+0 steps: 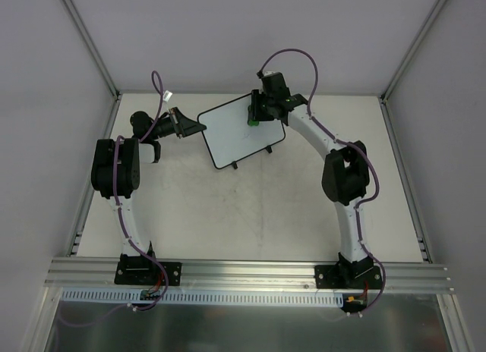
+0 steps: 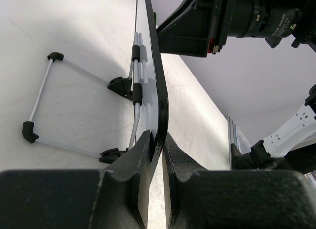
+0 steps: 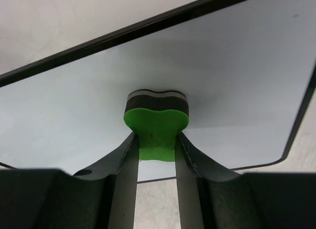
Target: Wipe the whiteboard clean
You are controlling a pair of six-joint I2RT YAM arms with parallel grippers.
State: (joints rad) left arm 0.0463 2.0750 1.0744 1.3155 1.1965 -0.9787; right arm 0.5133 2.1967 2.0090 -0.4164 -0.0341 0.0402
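Note:
The whiteboard, white with a thin black rim and two short black feet, stands tilted at the back middle of the table. My left gripper is shut on its left edge; in the left wrist view the rim runs edge-on between my fingers. My right gripper is shut on a green eraser and presses its dark felt face against the board's white surface near the upper right part. No marks show on the board in these views.
The board's wire stand with black end caps rests on the table behind it. The enclosure's back wall and metal frame posts close in behind the board. An aluminium rail runs along the near edge.

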